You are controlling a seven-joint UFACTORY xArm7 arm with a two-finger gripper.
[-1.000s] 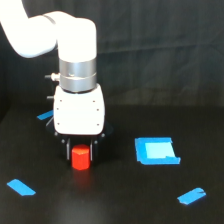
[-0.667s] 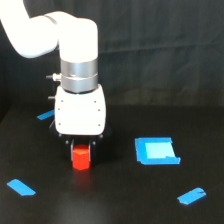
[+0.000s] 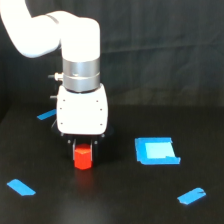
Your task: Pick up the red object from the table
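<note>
On the exterior view's left, the gripper (image 3: pixel 83 148) sits low over the red object (image 3: pixel 83 157), which stands on the table (image 3: pixel 120 200) right under it; whether the jaws are wide or closed I cannot tell, as the body hides them. Close squarely on the block's sides, then lift straight. Rightward the matte black top carries a blue square (image 3: pixel 156 150) and tape strip (image 3: pixel 191 195), against a dark backdrop.

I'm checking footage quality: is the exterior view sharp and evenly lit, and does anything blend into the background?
The exterior view is soft throughout; the white arm housing is bright, nearly washed out; the dark fingers merge with the black table, so their state is unreadable; the red object and blue square stand out clearly.
</note>
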